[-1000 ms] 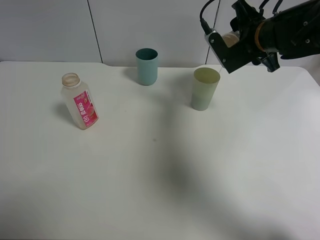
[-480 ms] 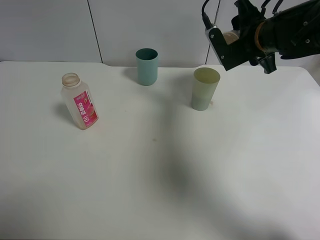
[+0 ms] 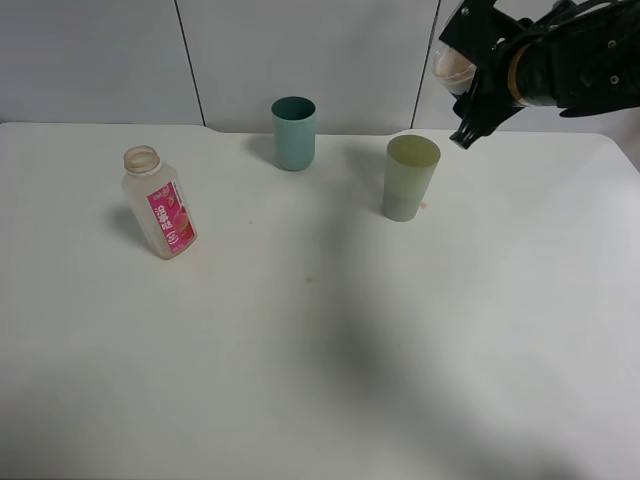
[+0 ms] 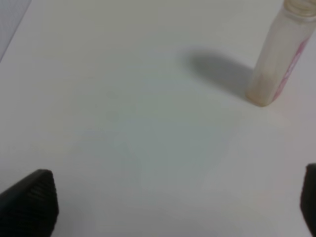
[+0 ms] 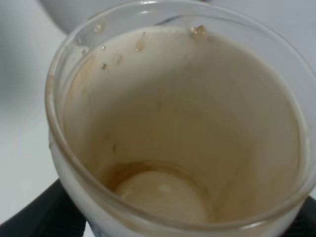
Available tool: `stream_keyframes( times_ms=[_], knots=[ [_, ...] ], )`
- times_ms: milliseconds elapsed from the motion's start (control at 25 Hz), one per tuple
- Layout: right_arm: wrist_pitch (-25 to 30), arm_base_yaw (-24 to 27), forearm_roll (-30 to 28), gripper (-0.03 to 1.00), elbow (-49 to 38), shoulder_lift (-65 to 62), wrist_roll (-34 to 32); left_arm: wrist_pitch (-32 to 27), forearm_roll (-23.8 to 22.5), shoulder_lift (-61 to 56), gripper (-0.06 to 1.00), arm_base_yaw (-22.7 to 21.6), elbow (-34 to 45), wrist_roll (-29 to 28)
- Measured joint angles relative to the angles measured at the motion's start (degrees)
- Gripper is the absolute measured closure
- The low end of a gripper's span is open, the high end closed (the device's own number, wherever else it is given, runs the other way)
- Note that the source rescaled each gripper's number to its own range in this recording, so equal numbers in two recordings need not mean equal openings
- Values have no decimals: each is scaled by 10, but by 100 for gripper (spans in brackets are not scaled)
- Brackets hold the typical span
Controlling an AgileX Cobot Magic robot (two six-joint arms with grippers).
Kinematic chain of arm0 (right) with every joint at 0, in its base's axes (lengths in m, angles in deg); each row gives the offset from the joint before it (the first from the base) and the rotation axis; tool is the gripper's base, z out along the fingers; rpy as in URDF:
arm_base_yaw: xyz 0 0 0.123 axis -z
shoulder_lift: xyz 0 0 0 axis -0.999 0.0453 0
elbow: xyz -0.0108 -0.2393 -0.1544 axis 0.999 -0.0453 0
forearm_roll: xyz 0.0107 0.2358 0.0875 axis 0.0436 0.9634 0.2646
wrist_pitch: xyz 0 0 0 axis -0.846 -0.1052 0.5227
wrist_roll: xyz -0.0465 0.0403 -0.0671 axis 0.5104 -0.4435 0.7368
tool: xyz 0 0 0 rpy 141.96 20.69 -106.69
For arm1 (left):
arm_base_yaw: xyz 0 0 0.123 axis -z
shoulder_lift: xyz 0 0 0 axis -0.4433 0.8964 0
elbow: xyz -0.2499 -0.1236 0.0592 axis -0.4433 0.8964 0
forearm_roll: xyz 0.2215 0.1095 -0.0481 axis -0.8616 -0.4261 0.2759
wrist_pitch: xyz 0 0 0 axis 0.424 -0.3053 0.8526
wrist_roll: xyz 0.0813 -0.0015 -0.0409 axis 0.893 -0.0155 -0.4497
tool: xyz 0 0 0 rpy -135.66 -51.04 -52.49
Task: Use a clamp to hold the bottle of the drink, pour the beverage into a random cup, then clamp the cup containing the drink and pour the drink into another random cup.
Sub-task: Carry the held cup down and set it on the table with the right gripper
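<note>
Clear plastic cup (image 5: 177,123) is clamped in the right tool (image 3: 462,85), held high above and just behind the pale green cup (image 3: 410,178); wrist view shows it nearly drained, only a tan film and a few droplets on the wall. Looks like the tail end of the second pour, judging by that. To finish clean: hold the rim over the green cup's mouth until drips stop, roll upright slowly, don't loosen the grip mid-tilt, then lower straight to bare counter (image 3: 330,350) well apart from both cups. Teal cup (image 3: 293,132) stands further back, untouched. Bottle (image 3: 159,203) stands uncapped at the left of the counter. Left tool (image 4: 173,205) hangs over the counter near the bottle, jaws spread wide, holding nothing.
</note>
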Motion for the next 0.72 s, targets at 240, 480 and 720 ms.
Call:
stream_keyframes(
  times_ms=[240, 480, 720],
  knots=[
    [-39, 0, 36, 96, 0, -30, -238, 0, 0, 0, -6, 0, 0, 0],
    [-173, 0, 83, 96, 0, -77, -270, 0, 0, 0, -6, 0, 0, 0],
    [-281, -29, 263, 96, 0, -90, -61, 0, 0, 0, -6, 0, 0, 0]
  ],
)
